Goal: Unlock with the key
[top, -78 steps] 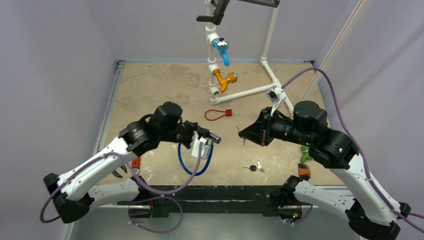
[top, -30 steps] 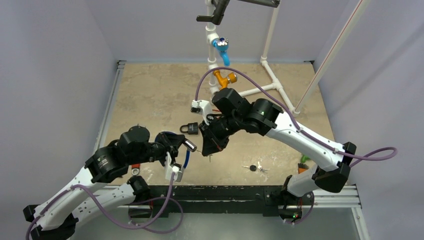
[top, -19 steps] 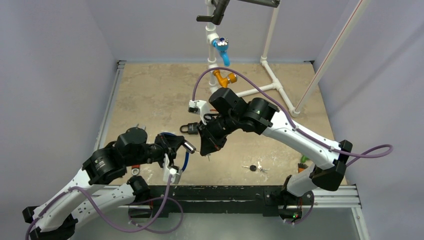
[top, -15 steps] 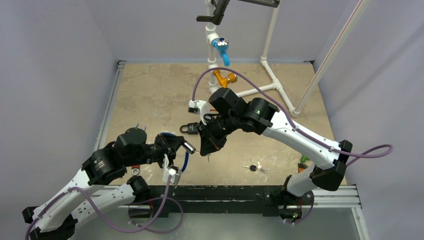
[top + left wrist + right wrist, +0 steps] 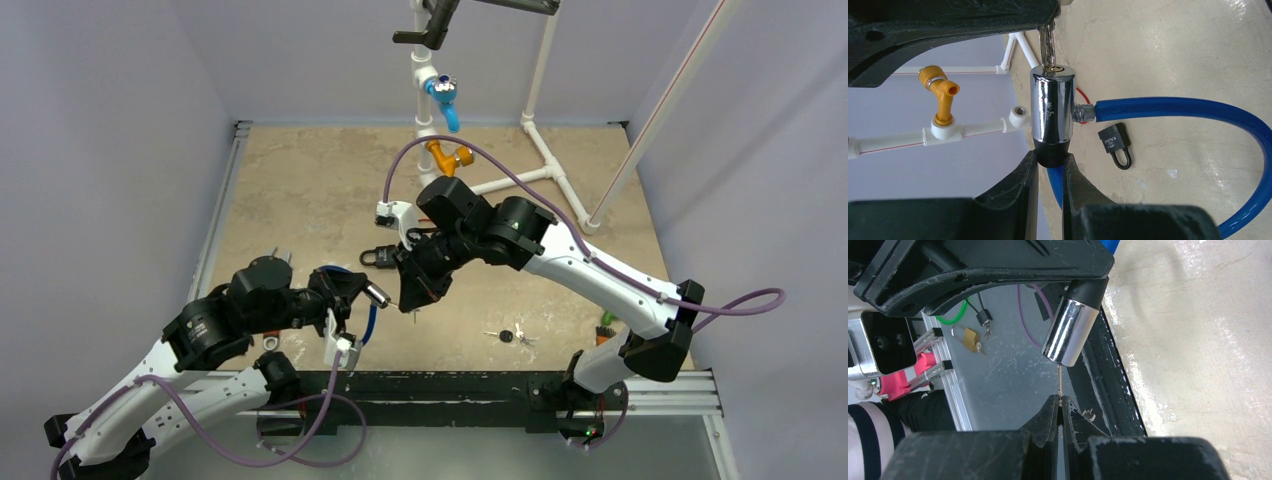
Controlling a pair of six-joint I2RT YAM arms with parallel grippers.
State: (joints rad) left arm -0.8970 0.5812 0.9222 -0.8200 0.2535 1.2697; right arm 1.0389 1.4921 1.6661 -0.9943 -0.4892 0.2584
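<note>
My left gripper point(image 5: 1050, 162) is shut on the black end of a chrome lock cylinder point(image 5: 1051, 109), held off the table; its blue cable point(image 5: 1173, 107) loops away to the right. In the top view the cylinder point(image 5: 376, 293) points toward the right arm. My right gripper point(image 5: 1059, 401) is shut on a thin key point(image 5: 1061, 380), seen edge-on. The key's tip meets the keyhole end of the cylinder point(image 5: 1069, 331). From the left wrist, the key blade point(image 5: 1047, 47) enters the brass keyhole at the top.
A small black padlock point(image 5: 1116, 144) lies on the table beside the cable, also in the top view point(image 5: 377, 257). Spare keys point(image 5: 510, 336) lie near the front edge. A white pipe frame with a blue tap point(image 5: 443, 100) and an orange tap point(image 5: 446, 159) stands behind.
Since 2.6 s ago both arms swung together to the front centre, bringing key and cylinder end to end. Over the last second they barely moved.
</note>
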